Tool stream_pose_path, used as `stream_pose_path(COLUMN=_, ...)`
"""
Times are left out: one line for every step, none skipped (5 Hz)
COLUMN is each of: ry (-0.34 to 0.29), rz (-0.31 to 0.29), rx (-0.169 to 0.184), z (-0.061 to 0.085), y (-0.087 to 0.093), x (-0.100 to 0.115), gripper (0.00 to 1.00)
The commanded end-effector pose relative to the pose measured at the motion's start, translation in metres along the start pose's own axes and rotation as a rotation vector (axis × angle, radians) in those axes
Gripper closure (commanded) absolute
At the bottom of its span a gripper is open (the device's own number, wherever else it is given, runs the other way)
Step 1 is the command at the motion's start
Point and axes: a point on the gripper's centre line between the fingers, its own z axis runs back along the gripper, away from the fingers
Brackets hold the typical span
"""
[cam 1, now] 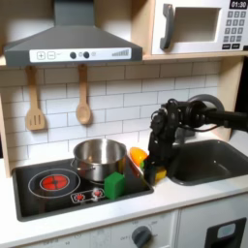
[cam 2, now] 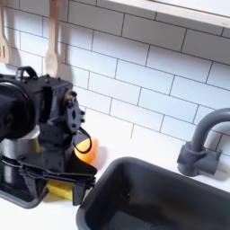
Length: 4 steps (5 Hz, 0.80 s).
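Note:
My black gripper points down at the stove's right edge, between the cooktop and the sink. In the second exterior view the gripper stands open, its fingers spread on either side of a yellow object lying on the counter; there is a gap between the left finger and the object. The same yellow object peeks out beside the fingers in the first exterior view. An orange object lies just behind the gripper. A green cube sits on the cooktop to the first exterior view's left of the gripper.
A steel pot stands on the black cooktop. The dark sink with its grey faucet lies to the right in both exterior views. Wooden utensils hang on the tiled wall, under a hood and a microwave.

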Motion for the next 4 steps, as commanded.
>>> stream_pose_path(ry=0.003, rz=-0.037, rx=-0.034, z=0.006, y=0.001, x=0.002, gripper=0.0)
stream_pose_path(ry=0.039, rz=-0.089, rx=-0.06, z=0.017, y=0.007, x=-0.001, gripper=0.0)
stream_pose_path(ry=0.062, rz=-0.135, rx=-0.102, z=0.02, y=0.011, x=-0.001, gripper=0.0)
stream_pose_path(ry=0.089, rz=-0.169, rx=-0.142, z=0.02, y=0.011, x=-0.005, gripper=0.0)
